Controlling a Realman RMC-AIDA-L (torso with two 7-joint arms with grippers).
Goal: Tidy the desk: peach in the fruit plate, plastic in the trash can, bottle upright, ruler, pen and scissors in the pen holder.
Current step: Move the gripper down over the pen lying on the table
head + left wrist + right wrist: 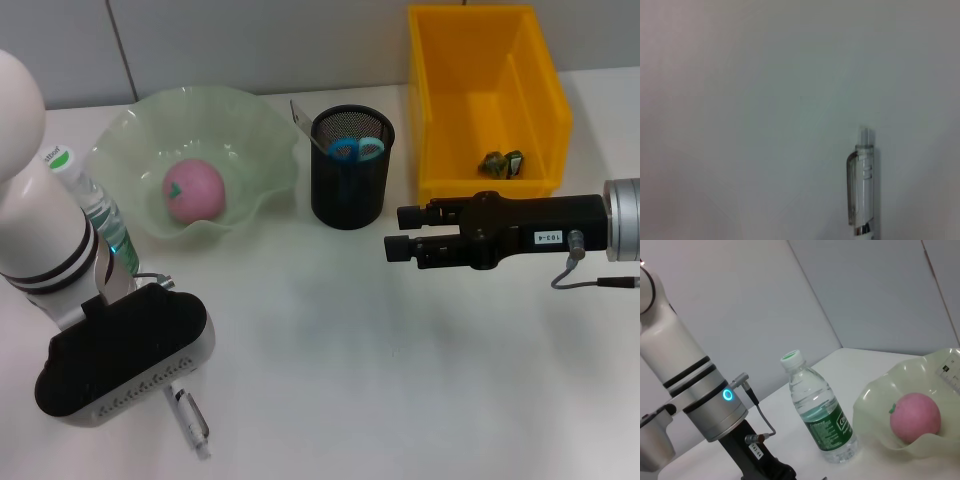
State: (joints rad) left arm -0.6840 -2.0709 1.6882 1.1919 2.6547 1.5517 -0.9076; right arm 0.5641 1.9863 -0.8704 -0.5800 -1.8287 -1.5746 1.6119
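A clear and white pen (pixel 192 418) lies on the white desk near the front edge, sticking out from under my left gripper (pixel 150 375); the left wrist view shows its clip end (pixel 861 190). My right gripper (pixel 397 232) hovers open and empty just right of the black mesh pen holder (pixel 350 190), which holds blue-handled scissors (pixel 357 149) and a ruler (pixel 303 122). The pink peach (pixel 193 190) sits in the green fruit plate (pixel 250 130). The water bottle (pixel 95 205) stands upright beside the plate. A plastic scrap (pixel 502 163) lies in the yellow trash can (pixel 440 110).
The right wrist view shows the bottle (pixel 820 412), the peach (pixel 915 416) in the plate (pixel 875 390), and my left arm (pixel 705 400). A grey wall runs behind the desk. Bare desk lies between the two grippers.
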